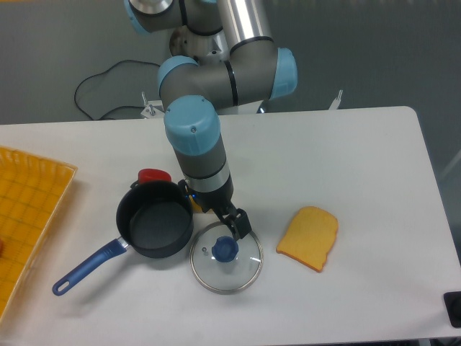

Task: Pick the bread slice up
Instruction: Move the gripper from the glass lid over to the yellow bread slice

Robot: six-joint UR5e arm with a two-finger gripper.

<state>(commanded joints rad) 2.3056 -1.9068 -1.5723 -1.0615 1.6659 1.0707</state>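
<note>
Left edge: an orange-yellow gridded tray [29,216] runs off the frame, lying on the white surface [360,151]; one small reddish bit shows at its cut-off side, too little to identify.
Pot: one dark saucepan [155,229] with a blue handle [86,268] pointing toward the near left; its bowl looks bare inside.
Behind the pot: one red object [153,175] touches the far rim, mostly hidden.
Lid: one round glass lid [225,256] with a blue knob lies flat just right of the pot, apart from it.
Arm: one grey-and-blue arm [196,144] reaches down.
Tool: the tool [235,226] hangs high above the table, seen across the lid's far rim; the fingers are seen end-on, so whether they are parted or closed cannot be told, and nothing is seen held.
Bread: one bread slice [309,238] lies flat right of the lid, near it but not touching, and apart from the tool.
Open room: bare surface spreads right of and behind the slice to the rounded far corner.
Lower right corner: one dark object [453,308], cut off by the frame.
</note>
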